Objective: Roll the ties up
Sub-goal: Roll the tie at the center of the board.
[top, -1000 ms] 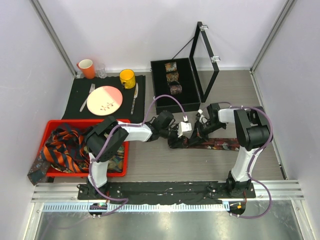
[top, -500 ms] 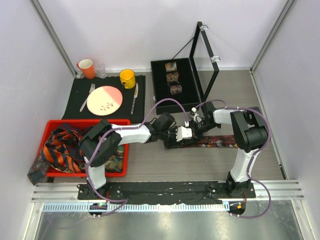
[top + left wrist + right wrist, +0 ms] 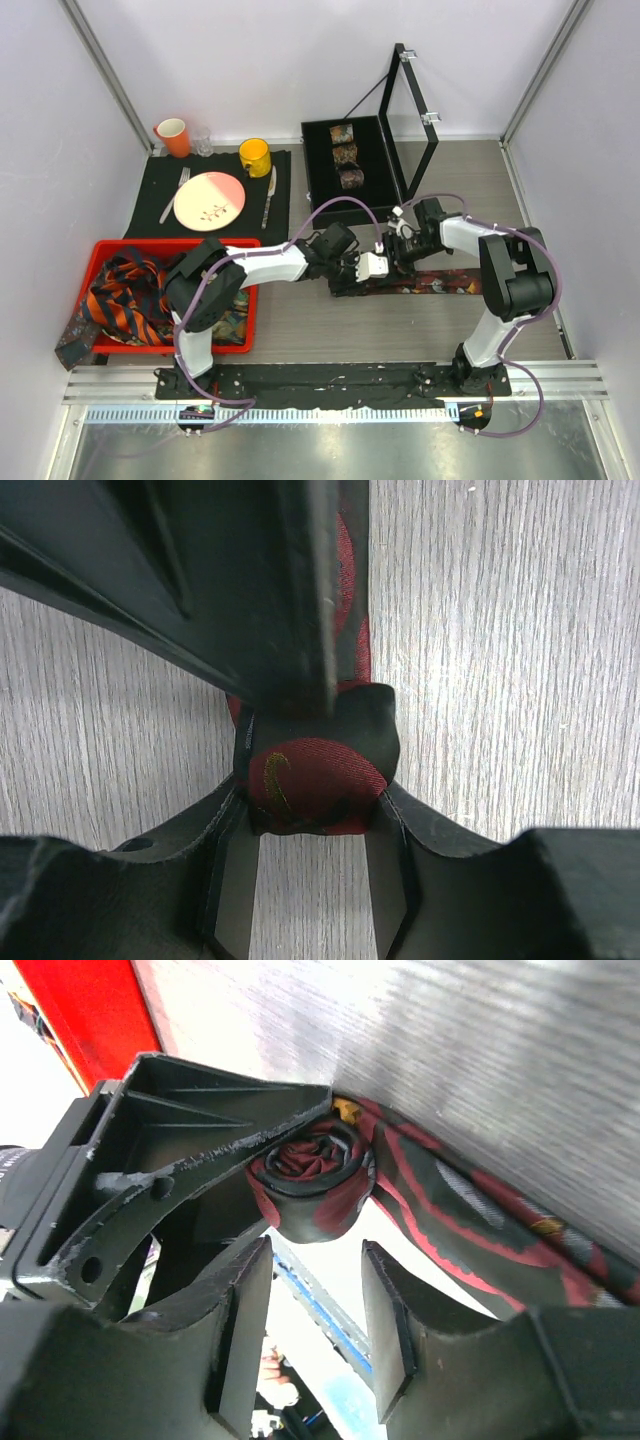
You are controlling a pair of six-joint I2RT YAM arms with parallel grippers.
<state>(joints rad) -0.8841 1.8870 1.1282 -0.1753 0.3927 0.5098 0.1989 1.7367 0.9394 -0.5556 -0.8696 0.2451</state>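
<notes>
Ties are your job here, and the one in play is the dark red patterned tie (image 3: pixel 440 287), lying on the wooden table (image 3: pixel 320 330) between the two arms. Its flat length runs off to the right, and its left end is wound into a small coil (image 3: pixel 315 780).

Your left gripper (image 3: pixel 315 800) is grasping that coil. In the left wrist view its two fingers (image 3: pixel 228 865) press against either side of the roll, which sits upright on the table with a gold mark showing on the red fabric. Past the coil, a strip of the tie runs away under a dark part of the other arm.

Your right gripper (image 3: pixel 316 1255) is released. In the right wrist view its fingers stand apart with nothing between them, and the coil lies just beyond their tips, near but not touching. From that side you can see the spiral of red and black layers at the roll's end, with a black finger of the left gripper against it.

Over on the left, the red bin (image 3: pixel 110 247) holds a heap of orange and navy striped ties (image 3: pixel 120 300), one of them hanging over the bin's left edge. At the far side, the open black case (image 3: pixel 318 180) holds three rolled ties (image 3: pixel 345 155) in a row.
</notes>
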